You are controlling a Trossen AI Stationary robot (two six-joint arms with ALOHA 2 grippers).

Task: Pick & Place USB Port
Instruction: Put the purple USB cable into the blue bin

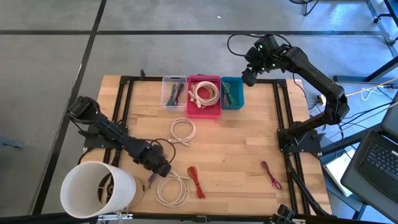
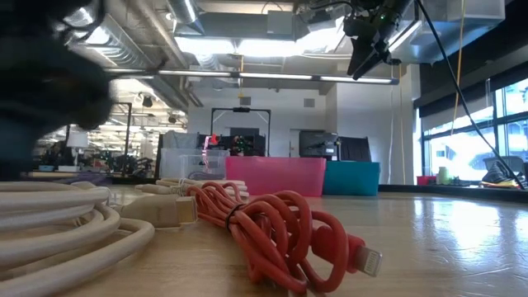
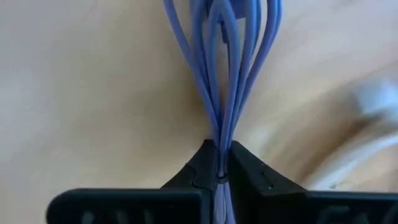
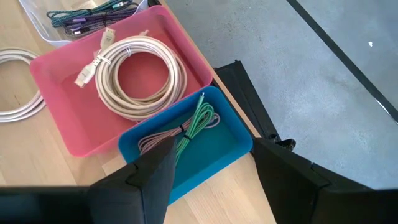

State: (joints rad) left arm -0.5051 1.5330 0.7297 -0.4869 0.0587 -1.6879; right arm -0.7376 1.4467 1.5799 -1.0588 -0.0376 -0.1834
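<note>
My left gripper is low over the table's near-left part, shut on a bundled purple cable. A short bit of that cable shows beside the fingers in the high view. My right gripper hangs open, high above the teal bin at the far edge. The teal bin holds green and pink cables. The pink bin holds a white coil, and the clear bin holds dark cables. My left gripper pinches several strands of the purple cable bundle between its two fingertips, at the tied middle of the bundle. The fingers lie along the strands, which fan out beyond them over the wood. Whether the cable is lifted clear I cannot tell.
On the table lie a white coil and a red cable close to the left gripper, another white coil in the middle, and a magenta cable toward the right. A white cylinder stands at the near-left corner.
</note>
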